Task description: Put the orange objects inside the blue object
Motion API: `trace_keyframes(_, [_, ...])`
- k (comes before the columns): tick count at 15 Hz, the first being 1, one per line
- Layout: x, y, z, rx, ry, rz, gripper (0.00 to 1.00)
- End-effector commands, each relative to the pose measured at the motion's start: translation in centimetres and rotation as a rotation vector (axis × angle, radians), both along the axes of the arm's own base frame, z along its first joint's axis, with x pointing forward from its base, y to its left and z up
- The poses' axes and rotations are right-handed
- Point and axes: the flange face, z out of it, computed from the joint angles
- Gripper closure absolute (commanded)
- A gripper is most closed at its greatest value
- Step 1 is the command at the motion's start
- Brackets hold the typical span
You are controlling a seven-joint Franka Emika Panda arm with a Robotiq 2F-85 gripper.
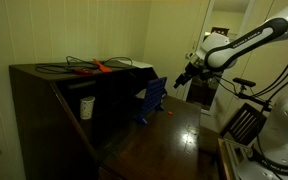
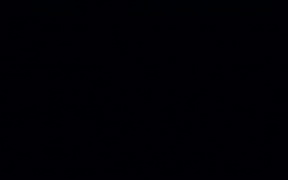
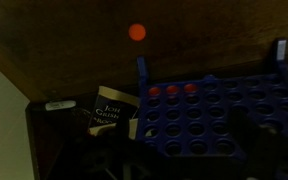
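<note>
Dark brown wood is filling most of the scene, under dim yellowish walls. In an exterior view, a tall wooden cabinet (image 1: 39, 120) is occupying the left of the frame and a glossy tabletop (image 1: 179, 135) is spreading across the lower middle. The blue object (image 1: 151, 100) is standing near the centre of the frame, right by the cabinet's side. A tiny orange-red spot (image 1: 170, 112) is lying on the tabletop just to its right. On the cabinet's top, at upper left, a long orange-red tool (image 1: 97, 67) is resting among dark cables (image 1: 59, 68), and a white cup (image 1: 86, 106) is showing lower down against the dark front.

The white arm (image 1: 246, 40) is reaching in from the upper right, and its gripper (image 1: 184, 76) is hanging above and to the right of the blue object, apart from it. It is too small and dark to tell whether the claw is open or closed.

In the wrist view, the blue object is taking up the lower right as a grid of round holes. Three orange-red pieces (image 3: 172, 90) are sitting in the left end of its top row. One orange piece (image 3: 136, 32) is lying alone on bare wood at upper centre, apart from the grid. A printed book (image 3: 109, 110) is lying just beside the grid's left edge.

One exterior view is giving only blackness
</note>
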Motion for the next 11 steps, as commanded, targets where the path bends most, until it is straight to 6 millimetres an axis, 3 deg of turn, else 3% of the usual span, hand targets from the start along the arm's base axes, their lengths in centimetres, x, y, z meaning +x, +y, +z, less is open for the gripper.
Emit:
trace_keyframes(1, [-1.2,1.8,1.6,0.010,0.055,0.006,0.00])
trace_keyframes(6, [-1.9,2.7,2.0,0.038,0.121,0.028,0.00])
trace_keyframes(11, [-1.4,2.6,1.6,0.041,0.125,0.031,0.00])
